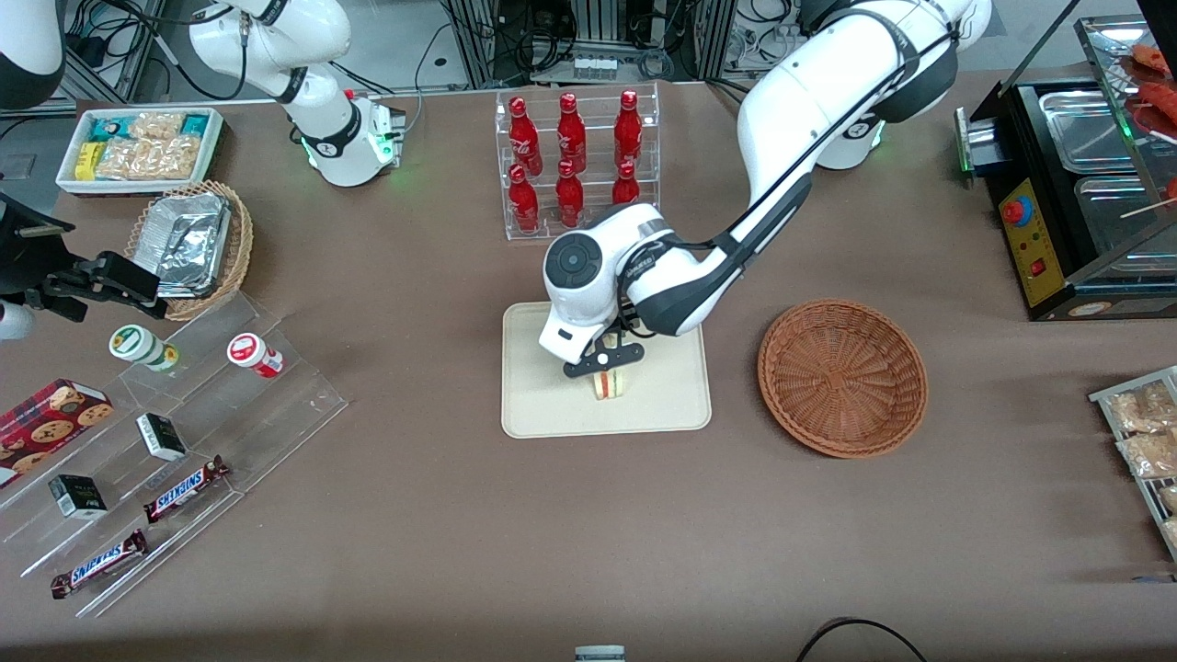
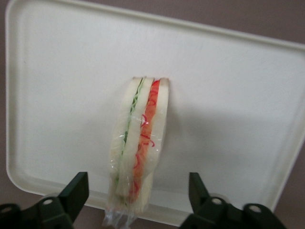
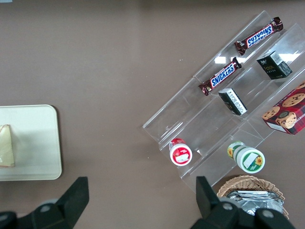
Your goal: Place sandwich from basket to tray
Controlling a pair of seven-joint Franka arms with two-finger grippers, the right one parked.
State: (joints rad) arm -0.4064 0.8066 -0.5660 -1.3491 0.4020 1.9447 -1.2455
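Observation:
The sandwich [image 1: 609,384] stands on its edge on the cream tray [image 1: 552,405], about midway between its near and far edges. Its pale bread, green layer and red layer show in the left wrist view [image 2: 138,138], wrapped in clear film, resting on the tray [image 2: 228,95]. My left gripper [image 1: 602,363] hangs just above it, open. Both black fingertips [image 2: 76,191] stand well clear of the bread on either side, touching nothing. The reddish-brown basket [image 1: 841,377] sits beside the tray toward the working arm's end, with nothing in it. The right wrist view catches the sandwich [image 3: 5,145] on the tray [image 3: 38,143].
A clear rack of red bottles [image 1: 575,161] stands farther from the front camera than the tray. A stepped acrylic shelf with snacks [image 1: 165,441], a tan wicker basket of foil containers [image 1: 193,244] and a white bin [image 1: 138,147] lie toward the parked arm's end. A black appliance [image 1: 1085,202] stands toward the working arm's end.

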